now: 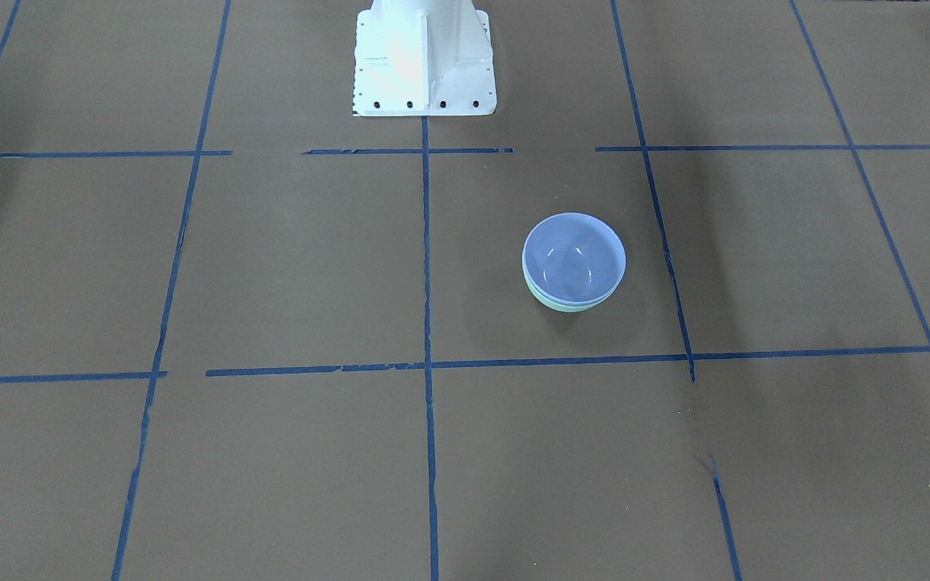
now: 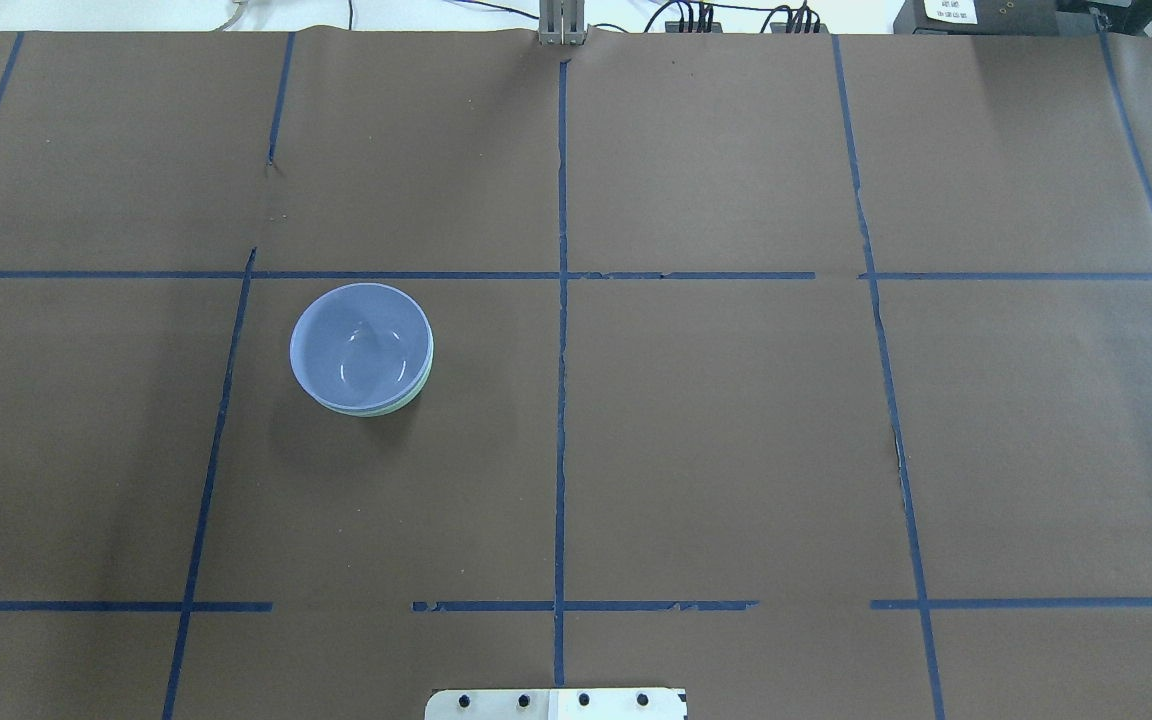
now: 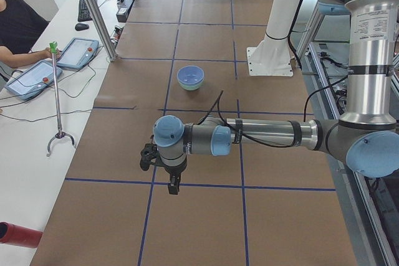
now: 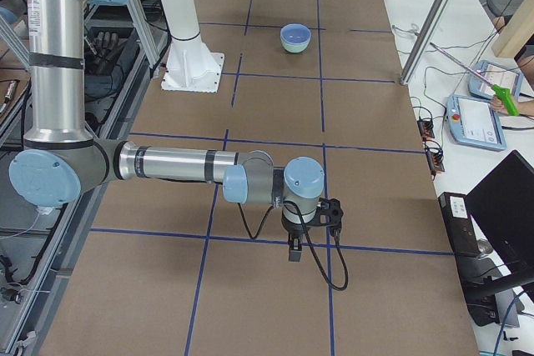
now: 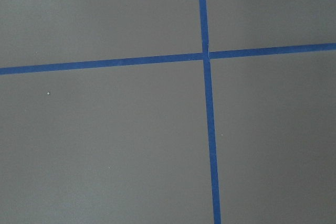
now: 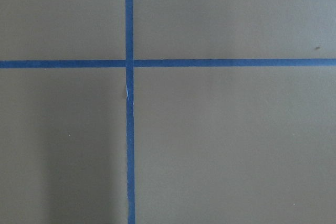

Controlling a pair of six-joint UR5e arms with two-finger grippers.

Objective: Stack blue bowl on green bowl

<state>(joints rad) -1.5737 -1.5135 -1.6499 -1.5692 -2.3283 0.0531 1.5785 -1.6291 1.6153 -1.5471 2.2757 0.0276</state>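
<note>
Exterior left view: the left gripper hangs above the brown paper-covered table, and its jaw width cannot be told. Well beyond it, the glossy round periwinkle-blue bowl sits nested in the glossy round mint-green bowl. The right gripper is equally unreadable and lies far from both bowls.

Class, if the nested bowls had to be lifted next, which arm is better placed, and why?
Probably left: the blue bowl, nested in the green bowl, sits on the robot's left half of the table.

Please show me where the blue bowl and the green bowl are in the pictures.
blue bowl (image 1: pixel 574 258), front-facing view, its inner floor.
green bowl (image 1: pixel 571 307), front-facing view, the outer wall showing under the blue bowl.
</note>
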